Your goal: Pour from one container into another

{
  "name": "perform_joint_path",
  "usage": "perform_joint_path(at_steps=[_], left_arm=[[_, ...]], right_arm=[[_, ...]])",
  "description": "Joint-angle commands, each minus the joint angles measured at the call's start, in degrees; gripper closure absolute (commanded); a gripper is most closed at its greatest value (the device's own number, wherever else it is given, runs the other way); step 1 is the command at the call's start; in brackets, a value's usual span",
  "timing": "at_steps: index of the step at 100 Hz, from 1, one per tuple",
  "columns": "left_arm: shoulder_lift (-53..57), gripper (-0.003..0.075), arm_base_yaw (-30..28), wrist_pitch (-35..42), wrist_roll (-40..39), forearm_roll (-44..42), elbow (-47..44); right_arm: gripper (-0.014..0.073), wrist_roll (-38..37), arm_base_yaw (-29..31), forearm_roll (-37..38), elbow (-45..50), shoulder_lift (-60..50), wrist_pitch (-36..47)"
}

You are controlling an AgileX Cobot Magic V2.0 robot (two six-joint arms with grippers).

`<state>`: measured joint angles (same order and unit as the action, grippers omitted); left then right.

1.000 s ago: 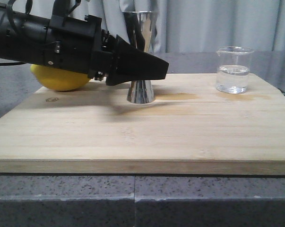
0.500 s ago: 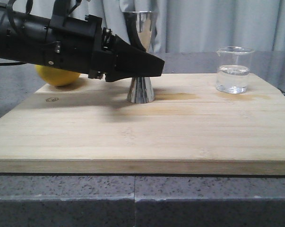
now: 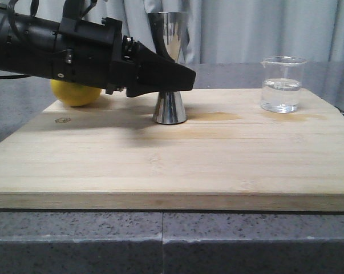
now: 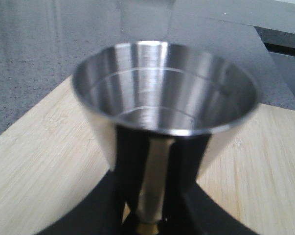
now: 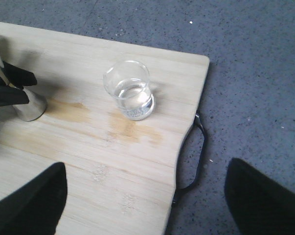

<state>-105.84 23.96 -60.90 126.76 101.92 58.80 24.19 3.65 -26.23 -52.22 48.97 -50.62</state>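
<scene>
The steel jigger (image 3: 169, 108) stands upright on the bamboo board (image 3: 160, 165), left of centre at the back. My left gripper (image 3: 186, 79) reaches in from the left and is shut on its narrow waist. The left wrist view shows the jigger's empty upper cup (image 4: 164, 98), with a black finger on each side of the stem. The clear glass beaker (image 3: 282, 85), partly full of clear liquid, stands at the board's back right corner. My right gripper (image 5: 145, 205) hangs open above the board's right edge, well short of the beaker (image 5: 130, 93).
A yellow lemon (image 3: 75, 94) lies behind the left arm at the board's back left. Faint damp stains mark the board (image 5: 88, 161) between jigger (image 5: 30, 107) and beaker. A black wire handle (image 5: 196, 156) sticks out from the board's right edge. Grey speckled counter surrounds it.
My left gripper has stayed where it was, and its fingers have closed on the jigger's waist. The jigger and beaker stay in place.
</scene>
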Motion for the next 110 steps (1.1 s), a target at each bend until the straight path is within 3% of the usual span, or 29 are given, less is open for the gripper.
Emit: perform_joint_path(at_steps=[1,34,60,95,110], left_arm=[[2.3,0.0566,-0.4,-5.3,-0.5,3.3,1.2],[2.3,0.0613,-0.4,-7.3,0.0,3.8,1.2],[2.3,0.0627,-0.4,-7.3,0.8,2.8,1.2],[4.3,0.0627,-0.4,-4.9,0.8,1.3,1.2],[5.8,0.0628,-0.4,-2.4,-1.1,0.2,1.2]], right_arm=[[0.0001,0.8,0.4,-1.2,-1.9,0.0,3.1],[0.0001,2.9,0.4,-1.8,-1.9,0.0,3.8],[0.0001,12.5,0.4,-9.9,-1.0,0.0,5.9],[0.0001,15.8,0.4,-11.7,-0.3,0.0,6.0],[0.0001,20.3,0.4,-17.3,1.5,0.0,7.6]])
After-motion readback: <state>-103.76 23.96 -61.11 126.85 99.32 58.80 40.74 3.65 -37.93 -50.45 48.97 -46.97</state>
